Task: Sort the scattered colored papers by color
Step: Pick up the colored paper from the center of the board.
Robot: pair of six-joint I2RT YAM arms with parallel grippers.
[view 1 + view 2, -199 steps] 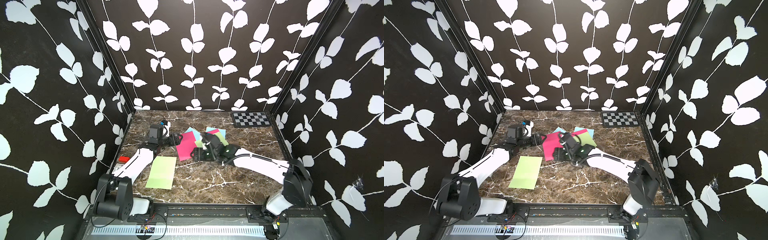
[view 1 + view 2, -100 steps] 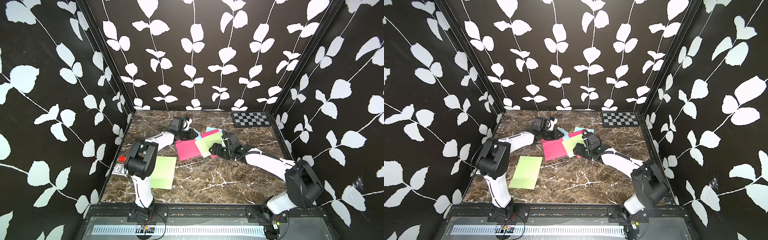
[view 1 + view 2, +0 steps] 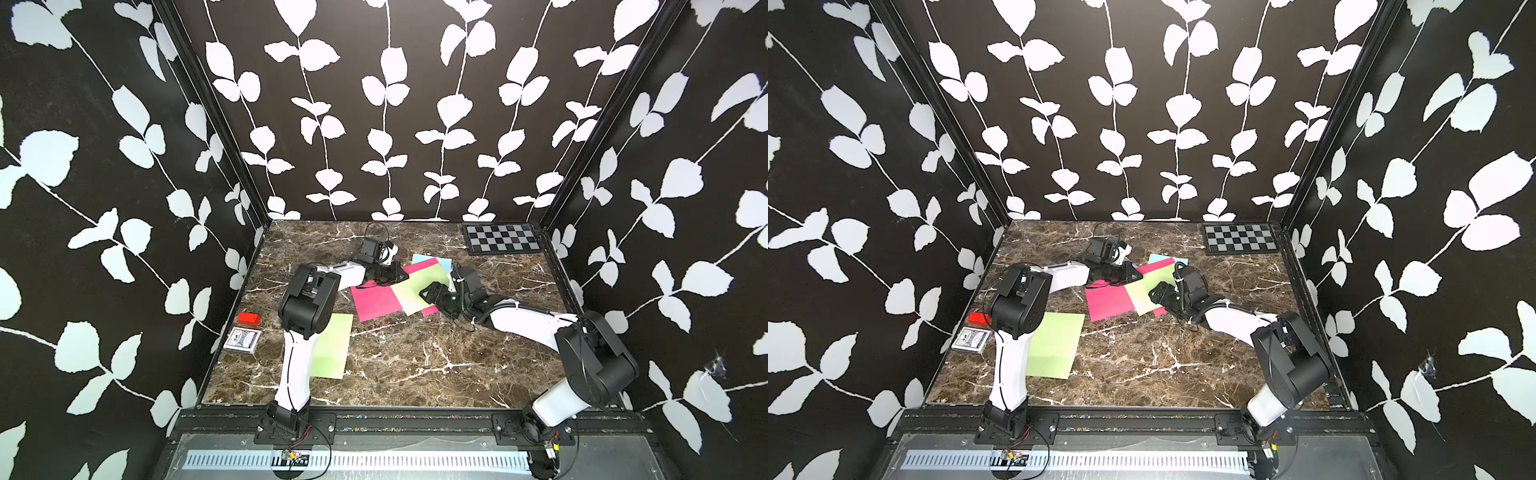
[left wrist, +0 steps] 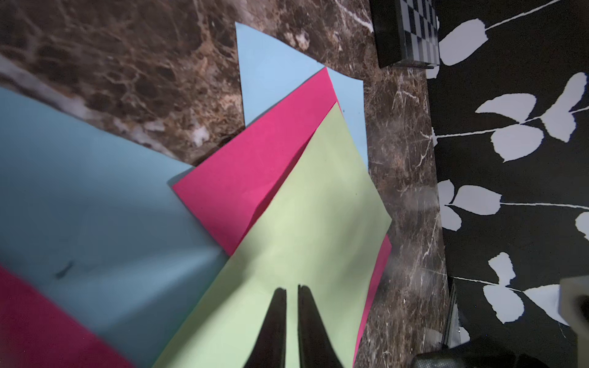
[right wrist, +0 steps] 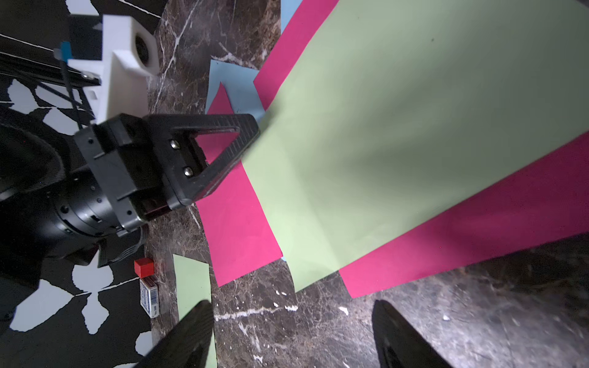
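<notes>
Colored papers overlap in a pile at mid-table: a hot pink sheet, a light green sheet on top, a second pink beneath and light blue at the back. Another light green sheet lies alone near the left arm. My left gripper reaches in from the back left and is shut on the edge of the pile's green sheet; in the right wrist view its fingertips meet that edge. My right gripper is open, with bare marble between its fingers.
A checkerboard panel sits in the back right corner. A red block and a small patterned card box lie by the left wall. Leaf-patterned walls enclose three sides. The left arm's elbow stands over the lone green sheet.
The left gripper swung from the pile's left side to its back left and closed on the green sheet. The right gripper drew back toward the right.
</notes>
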